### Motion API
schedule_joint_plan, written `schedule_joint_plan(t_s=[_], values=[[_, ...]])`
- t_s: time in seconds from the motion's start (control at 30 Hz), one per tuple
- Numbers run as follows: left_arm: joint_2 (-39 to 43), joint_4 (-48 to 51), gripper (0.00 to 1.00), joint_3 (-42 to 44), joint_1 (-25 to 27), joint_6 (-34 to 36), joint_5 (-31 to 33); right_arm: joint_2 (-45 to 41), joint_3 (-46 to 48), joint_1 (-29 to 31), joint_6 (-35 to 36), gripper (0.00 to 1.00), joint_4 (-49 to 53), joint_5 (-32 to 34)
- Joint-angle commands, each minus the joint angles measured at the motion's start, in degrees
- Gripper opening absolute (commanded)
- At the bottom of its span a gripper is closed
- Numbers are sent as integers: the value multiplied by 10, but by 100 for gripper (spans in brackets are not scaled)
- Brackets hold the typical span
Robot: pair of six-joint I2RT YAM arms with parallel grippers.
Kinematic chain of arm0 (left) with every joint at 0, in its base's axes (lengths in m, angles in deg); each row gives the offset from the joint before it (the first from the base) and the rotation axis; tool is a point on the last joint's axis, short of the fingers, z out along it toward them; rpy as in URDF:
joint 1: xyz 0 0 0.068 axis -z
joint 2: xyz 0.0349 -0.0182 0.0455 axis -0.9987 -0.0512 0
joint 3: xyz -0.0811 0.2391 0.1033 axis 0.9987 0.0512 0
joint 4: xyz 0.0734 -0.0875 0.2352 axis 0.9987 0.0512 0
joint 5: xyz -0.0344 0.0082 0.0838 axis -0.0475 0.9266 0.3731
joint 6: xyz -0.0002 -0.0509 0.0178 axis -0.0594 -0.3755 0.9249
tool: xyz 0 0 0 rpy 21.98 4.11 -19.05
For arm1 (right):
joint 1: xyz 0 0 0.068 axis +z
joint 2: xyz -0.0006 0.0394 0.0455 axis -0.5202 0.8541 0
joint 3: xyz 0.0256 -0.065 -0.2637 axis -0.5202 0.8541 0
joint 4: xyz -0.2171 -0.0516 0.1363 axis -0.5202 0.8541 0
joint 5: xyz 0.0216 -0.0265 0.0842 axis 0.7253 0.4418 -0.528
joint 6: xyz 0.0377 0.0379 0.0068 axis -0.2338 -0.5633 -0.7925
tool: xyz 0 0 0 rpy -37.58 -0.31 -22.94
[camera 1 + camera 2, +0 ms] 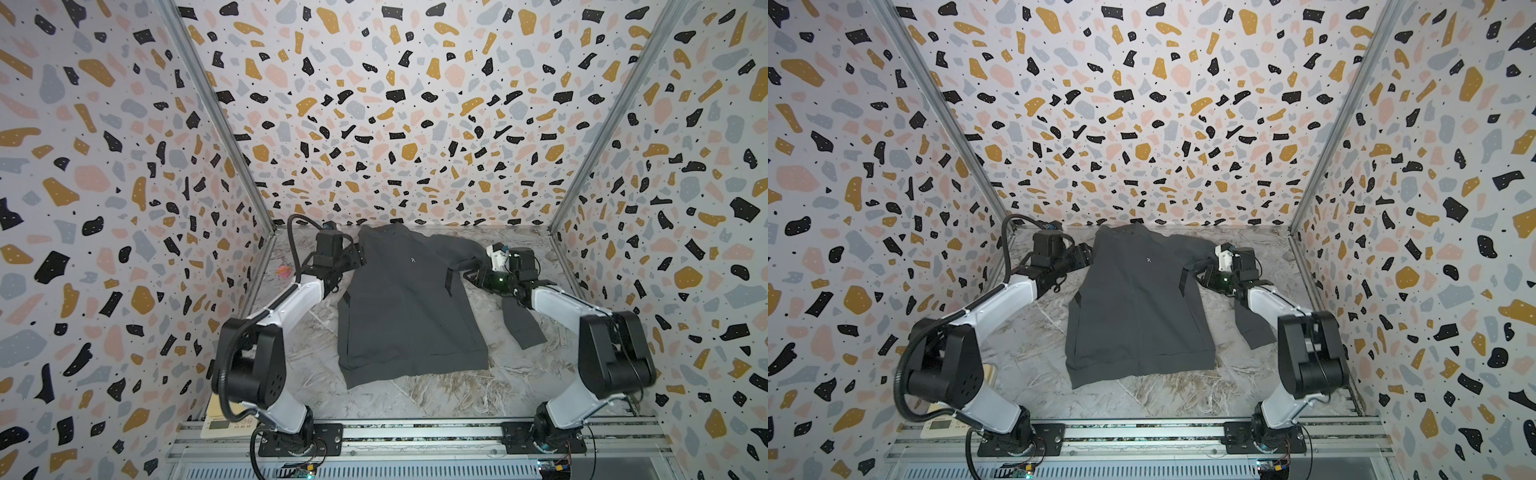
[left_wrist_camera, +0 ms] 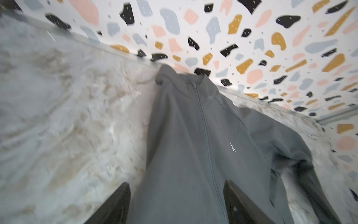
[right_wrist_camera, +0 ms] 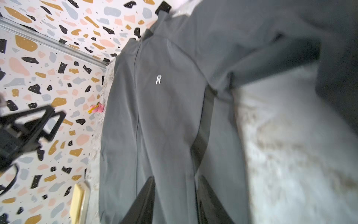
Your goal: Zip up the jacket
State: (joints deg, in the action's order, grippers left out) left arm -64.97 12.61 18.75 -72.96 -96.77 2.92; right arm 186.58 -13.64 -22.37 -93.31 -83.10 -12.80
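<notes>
Charcoal-grey jacket (image 1: 407,316) with white logo (image 1: 412,260), black strips (image 1: 449,280); grey-beige marbled table (image 1: 436,395); terrazzo-speckled walls (image 1: 395,104).

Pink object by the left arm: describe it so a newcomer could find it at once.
On the marble-patterned table, the grey jacket lies spread in the middle. From it, look past the left arm toward the side wall: near the table's edge lies a small pink object with a touch of yellow. Beside the grey jacket and black-and-white arm, it alone is brightly coloured.
</notes>
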Motion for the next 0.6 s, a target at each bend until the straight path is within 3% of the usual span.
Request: schedule_joint_plan(t_s=[0.0, 0.13, 0.27, 0.4, 0.57], values=[[39, -66, 75, 103, 28, -71, -16, 95, -72, -5, -11, 33, -78, -13], [67, -94, 68, 198, 31, -107, 0, 207, -168, -19, -22, 26, -73, -1], [32, -41, 57, 210, 31, -102, 21, 280, -235, -39, -33, 20, -59, 18], [16, -39, 48, 233, 31, -105, 34, 327, -288, -69, -40, 15, -23, 36], [27, -23, 45, 247, 30, -94, 74, 355, -338, -110, -11, 13, 1, 22]])
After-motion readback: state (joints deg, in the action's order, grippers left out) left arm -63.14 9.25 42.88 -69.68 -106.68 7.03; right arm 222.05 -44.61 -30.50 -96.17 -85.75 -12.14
